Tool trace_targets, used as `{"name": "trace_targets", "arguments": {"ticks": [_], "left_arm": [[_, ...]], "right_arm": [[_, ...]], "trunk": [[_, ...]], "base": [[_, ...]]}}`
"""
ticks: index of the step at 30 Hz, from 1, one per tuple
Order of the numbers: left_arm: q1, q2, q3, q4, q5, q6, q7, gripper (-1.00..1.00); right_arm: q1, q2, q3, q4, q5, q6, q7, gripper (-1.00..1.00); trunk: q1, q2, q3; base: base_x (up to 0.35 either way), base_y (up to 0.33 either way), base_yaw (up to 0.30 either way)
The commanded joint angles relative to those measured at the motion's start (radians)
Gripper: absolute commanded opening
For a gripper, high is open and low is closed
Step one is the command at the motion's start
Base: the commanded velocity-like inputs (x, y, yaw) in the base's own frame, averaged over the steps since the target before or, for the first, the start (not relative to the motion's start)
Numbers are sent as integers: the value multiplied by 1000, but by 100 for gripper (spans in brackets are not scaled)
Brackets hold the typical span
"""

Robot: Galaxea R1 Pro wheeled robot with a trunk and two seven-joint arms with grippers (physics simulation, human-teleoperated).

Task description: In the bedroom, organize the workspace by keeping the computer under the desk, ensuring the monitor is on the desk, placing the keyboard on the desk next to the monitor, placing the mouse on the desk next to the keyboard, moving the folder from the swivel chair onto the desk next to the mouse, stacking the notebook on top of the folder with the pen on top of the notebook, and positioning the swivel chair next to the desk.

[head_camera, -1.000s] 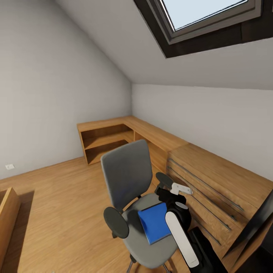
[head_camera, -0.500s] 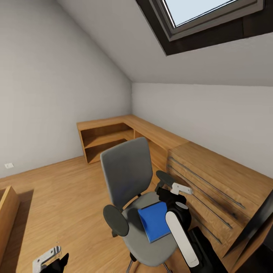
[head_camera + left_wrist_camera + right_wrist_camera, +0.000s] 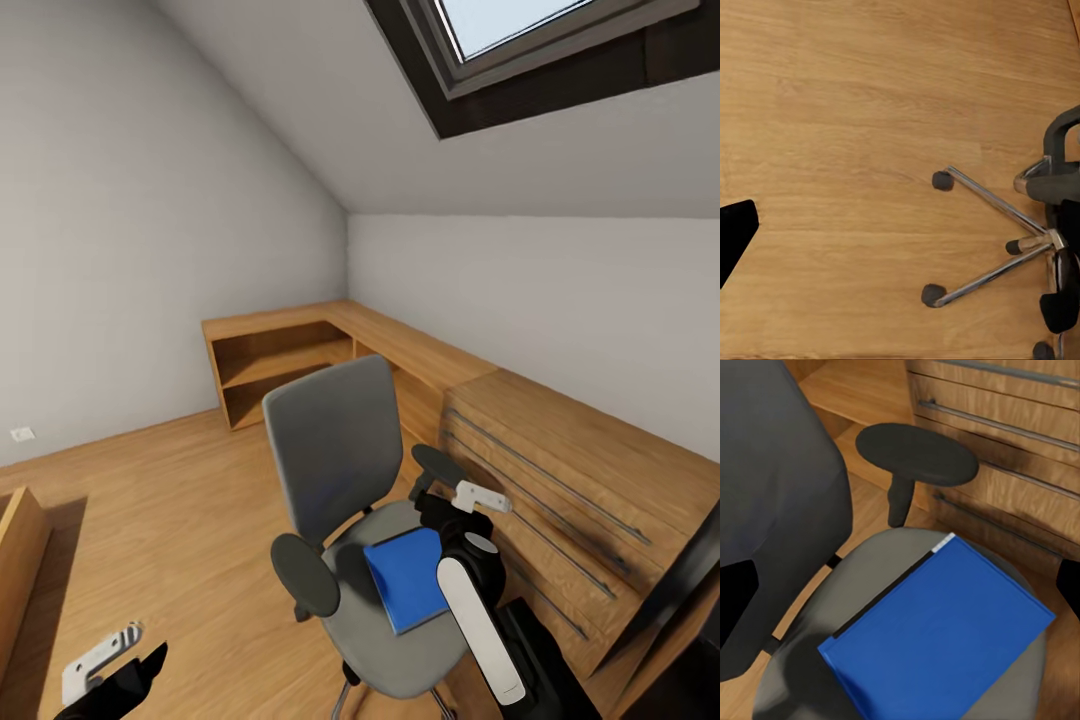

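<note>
The grey swivel chair [image 3: 335,455] stands on the wood floor in front of the drawer unit. A blue folder [image 3: 405,578] lies flat on its seat. My right gripper [image 3: 462,503] hovers just above the folder's far edge, beside the chair's armrest [image 3: 437,463]. In the right wrist view the folder [image 3: 941,634] lies below the open gripper [image 3: 904,592], and nothing sits between the fingers. My left gripper [image 3: 100,668] hangs low over bare floor, left of the chair, and is open. The left wrist view looks down on the chair's chrome base [image 3: 1009,244]. The other desk items are out of view.
An L-shaped wooden counter with open shelves [image 3: 285,365] runs along the far walls into a drawer unit [image 3: 560,490] at the right. A wooden furniture edge [image 3: 18,560] stands at the left. A dark slanted panel [image 3: 690,585] sits at the lower right. Open floor lies left of the chair.
My left gripper has come up into the head view at the bottom left and drifted left. The camera has shifted slightly. The right arm, chair and folder have stayed put.
</note>
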Motion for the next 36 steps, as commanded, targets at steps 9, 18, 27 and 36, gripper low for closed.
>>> {"name": "trace_targets", "arguments": {"ticks": [9, 18, 27, 36], "left_arm": [[26, 4, 27, 20, 9, -2, 5, 100], [30, -1, 38, 51, 6, -31, 5, 100], [31, -7, 36, 80, 8, -91, 5, 100], [31, -7, 33, 89, -10, -96, 4, 100]], "right_arm": [[-1, -3, 3, 2, -5, -1, -5, 100], [-2, -2, 7, 88, 11, -7, 6, 100], [-257, 29, 11, 610, 107, -127, 198, 100], [-623, 91, 13, 1152, 111, -440, 279, 100]], "trunk": [[35, -64, -29], [69, -127, -57], [104, -190, -86], [138, -253, -114]], "base": [[0, 0, 0], [0, 0, 0], [0, 0, 0], [0, 0, 0]]}}
